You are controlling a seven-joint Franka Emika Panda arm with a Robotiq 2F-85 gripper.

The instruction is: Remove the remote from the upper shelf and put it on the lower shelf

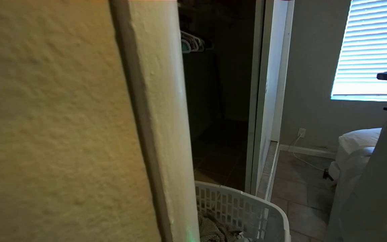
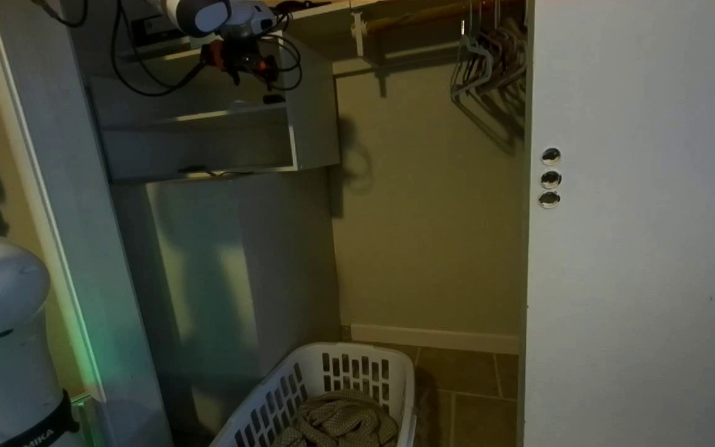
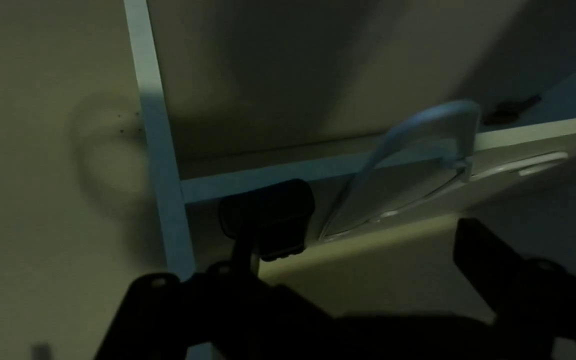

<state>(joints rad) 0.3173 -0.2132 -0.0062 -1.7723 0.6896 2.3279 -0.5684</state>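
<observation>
On the upper surface [image 3: 238, 183]: the remote [image 3: 275, 215] is seen lying close to the front edge of the shelving [image 2: 314, 118], near its side panel [image 3: 160, 165].
Remote's colour: black nearly throughout, with finer detail swallowed by the dim light (any markings cannot be made out).
Remote's shape: thick and blocky, with rounded corners; in the wrist view a broad part is set above a narrower one, whose lower rim is broken by small bumps.
Remote's neighbour: a clear, curved plastic piece [image 3: 410, 125] with a thin pale arm, placed just beside it; the front edge is seen through the plastic.
Hand [image 3: 360, 237]: its two fingers [image 3: 483, 260] are spread well apart, a wide gap being shown between them; in the wrist view part of the remote is covered by one fingertip (whether it is touched cannot be told).
Arm [image 2: 208, 15]: seen at the top of an exterior view, where the hand is hung above the remote.
Lower surface [image 2: 277, 168]: a small dark thing [image 2: 193, 169] is carried there, too dim to be named.
Rail [image 2: 422, 17]: white and darker hangers [image 2: 494, 62] are bunched on it in an exterior view.
Floor [image 2: 481, 397]: a white basket [image 2: 313, 372] is shown in both exterior views, with brown patterned cloth [image 2: 345, 419] heaped inside it.
Window [image 1: 361, 97]: partly shown in an exterior view, covered by bright horizontal blinds [image 1: 370, 50].
</observation>
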